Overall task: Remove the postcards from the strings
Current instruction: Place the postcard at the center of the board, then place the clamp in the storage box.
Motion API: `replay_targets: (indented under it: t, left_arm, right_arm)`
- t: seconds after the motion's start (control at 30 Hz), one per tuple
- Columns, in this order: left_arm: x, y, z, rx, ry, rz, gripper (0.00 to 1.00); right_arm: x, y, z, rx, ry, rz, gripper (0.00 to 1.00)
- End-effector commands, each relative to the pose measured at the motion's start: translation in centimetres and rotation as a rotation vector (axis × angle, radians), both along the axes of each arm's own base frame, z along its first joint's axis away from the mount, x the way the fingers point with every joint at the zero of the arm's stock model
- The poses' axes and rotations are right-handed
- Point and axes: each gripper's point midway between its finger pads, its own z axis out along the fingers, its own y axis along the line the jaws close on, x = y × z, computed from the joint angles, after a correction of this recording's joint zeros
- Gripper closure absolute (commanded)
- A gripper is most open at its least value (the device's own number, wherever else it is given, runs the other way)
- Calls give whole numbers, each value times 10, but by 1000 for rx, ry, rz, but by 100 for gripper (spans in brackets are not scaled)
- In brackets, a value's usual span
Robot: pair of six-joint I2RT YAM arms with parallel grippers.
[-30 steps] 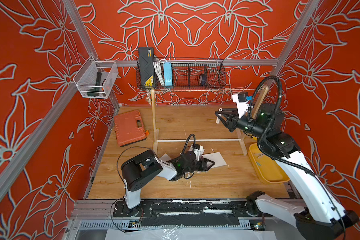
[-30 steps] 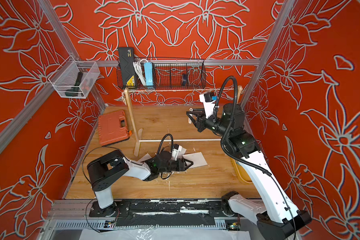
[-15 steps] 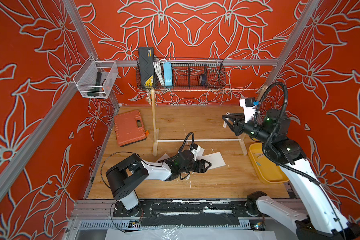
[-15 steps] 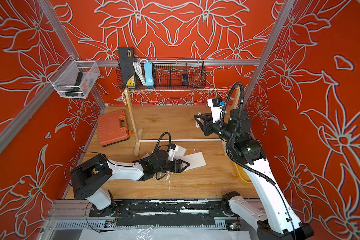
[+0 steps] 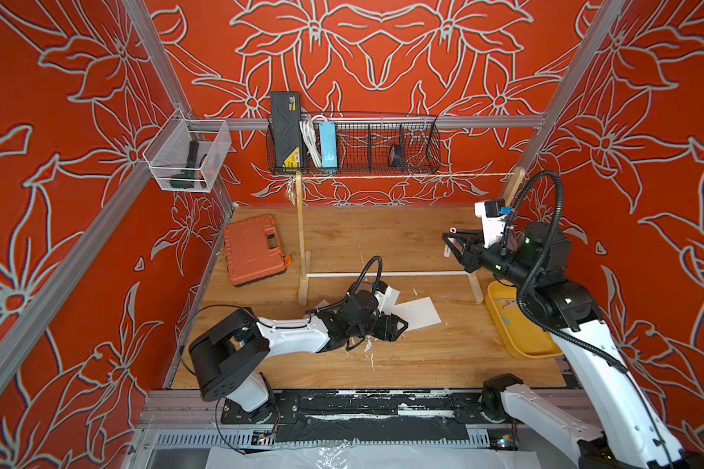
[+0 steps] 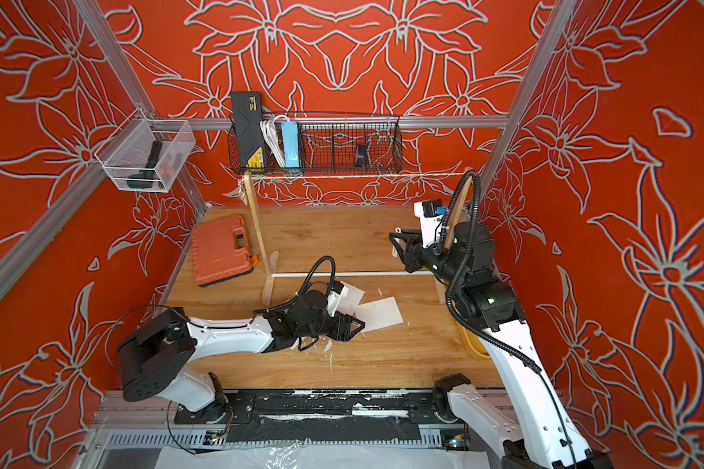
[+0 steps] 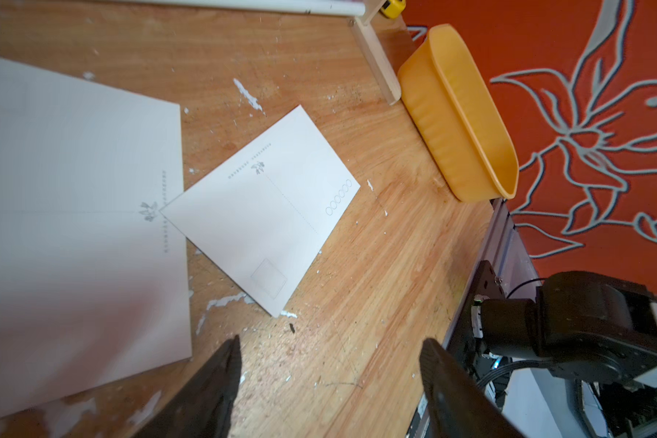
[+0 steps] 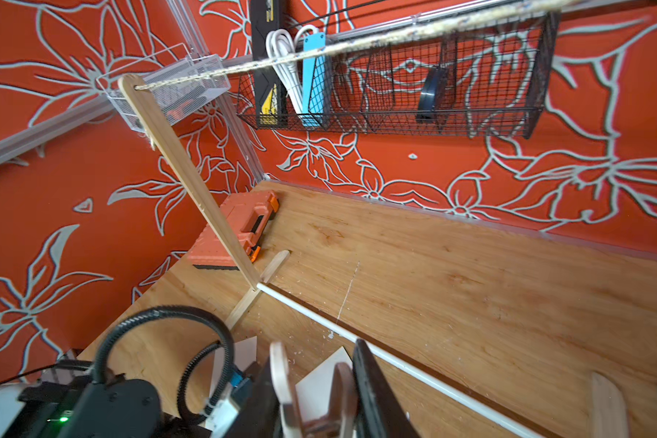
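Observation:
The string point(image 5: 403, 176) point(image 6: 362, 175) point(image 8: 357, 41) runs bare between two pale wooden uprights. Two white postcards lie flat on the wooden table: one large and close point(image 7: 73, 212), the other point(image 7: 262, 212) point(image 5: 419, 310) point(image 6: 381, 314) beside it, corner touching. A third white postcard point(image 5: 392, 293) shows behind the left wrist. My left gripper point(image 5: 399, 325) point(image 6: 356, 325) point(image 7: 330, 341) sits low over bare wood next to them, open and empty. My right gripper point(image 5: 448, 243) point(image 6: 395, 239) point(image 8: 315, 349) hangs above the table near the right upright point(image 5: 515, 186), shut on a wooden clothespeg point(image 8: 281, 371).
A yellow tray point(image 5: 517, 325) point(image 7: 459, 113) lies by the right wall, under the right arm. An orange tool case point(image 5: 253, 249) lies at the back left. The stand's white base rod point(image 5: 383, 275) crosses mid-table. A wire basket point(image 5: 354, 146) hangs on the back wall.
My left gripper's jaws have spread wider over the table and that arm's elbow has swung left. My right gripper has drifted right and a little lower with the clothespeg.

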Motion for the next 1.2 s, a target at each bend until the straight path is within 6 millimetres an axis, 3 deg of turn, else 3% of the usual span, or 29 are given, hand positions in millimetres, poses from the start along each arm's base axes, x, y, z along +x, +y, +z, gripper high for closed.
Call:
replay_targets:
  t: [0.0,0.3,0.47,0.63,0.67,0.93,1.17]
  left_arm:
    - [7,23,12,43,-85,56,28]
    - [6,62,54,62,-248,122,25]
    - [13,85,80,53,-320,188,24]
    - [21,102,94,72,-338,225,22]
    - [20,106,107,49,-357,228,22]
    - [19,113,128,7,-393,231,21]
    - [16,112,137,-17,-403,217,20]
  right_arm:
    - [1,-20,-17,-39,32,-96,70]
    - [3,-70,-78,-86,165,-347,69]
    - [8,-117,-118,-125,262,-571,68]
    - [12,-149,-144,-81,341,-722,68]
    - [13,-154,-149,-71,355,-749,68]
    - [17,-203,-190,-51,458,-959,68]
    - [13,-255,-214,-38,508,-1169,68]
